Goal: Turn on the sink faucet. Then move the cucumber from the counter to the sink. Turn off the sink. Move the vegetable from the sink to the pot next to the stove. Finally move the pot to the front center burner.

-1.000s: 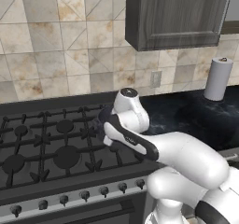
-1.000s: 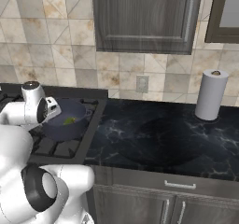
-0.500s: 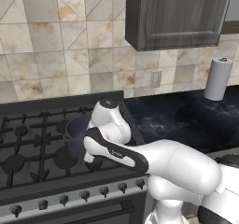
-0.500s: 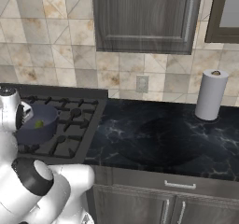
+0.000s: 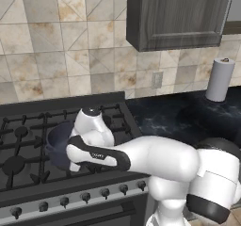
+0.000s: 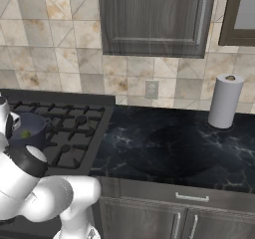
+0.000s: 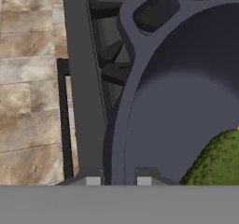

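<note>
The dark grey pot sits over the black stove's grates, toward the front middle. My white hand hides its right side there. In the right base view the pot holds the yellow-green cucumber. In the hand view my gripper is shut on the pot's rim, one fingertip outside the wall and the other inside. The cucumber lies on the pot floor at lower right, and a loop handle shows at the top. The sink and faucet are out of view.
The black marble counter runs right of the stove, with a paper towel roll at the back. A dark wall cabinet hangs above. Round knobs line the stove's front.
My arm has swung left across the stove, carrying the pot with the cucumber from the right-hand grates to the middle front. The grip has stayed the same.
</note>
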